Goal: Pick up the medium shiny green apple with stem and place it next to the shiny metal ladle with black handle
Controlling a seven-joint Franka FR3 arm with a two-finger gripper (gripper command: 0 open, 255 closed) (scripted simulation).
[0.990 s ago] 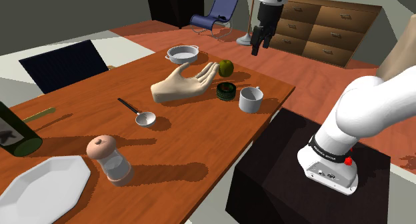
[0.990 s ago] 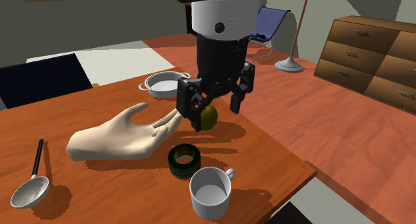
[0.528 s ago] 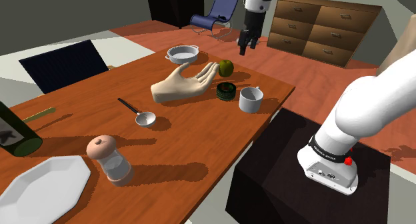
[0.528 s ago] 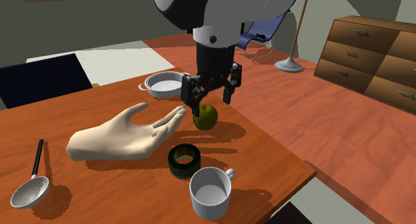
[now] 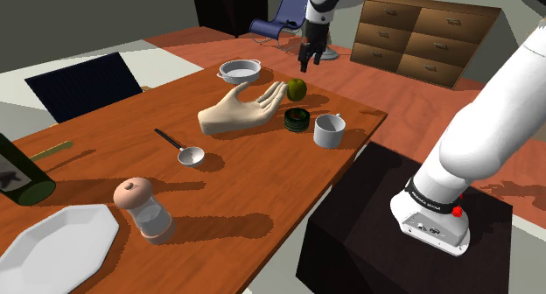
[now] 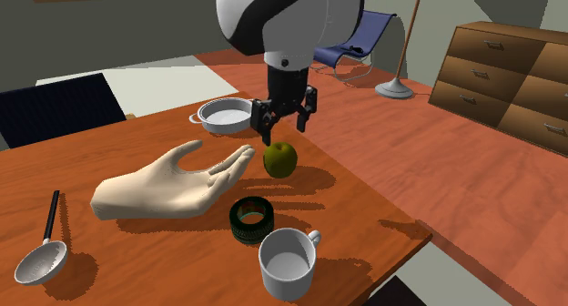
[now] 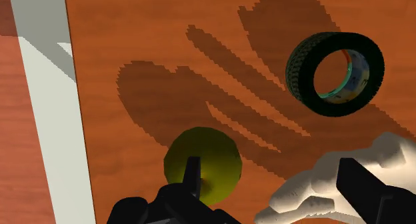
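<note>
Wrist view — the hand [image 7: 269, 165] hangs released, wide open — over the green apple [image 7: 202, 164].

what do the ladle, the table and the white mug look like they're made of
Ladle: grey bowl with bright glints, likely polished metal; the black handle's material is unclear. Table: reddish-brown, seemingly varnished wood. Mug: plain smooth white, perhaps ceramic, though nothing settles it.
</note>
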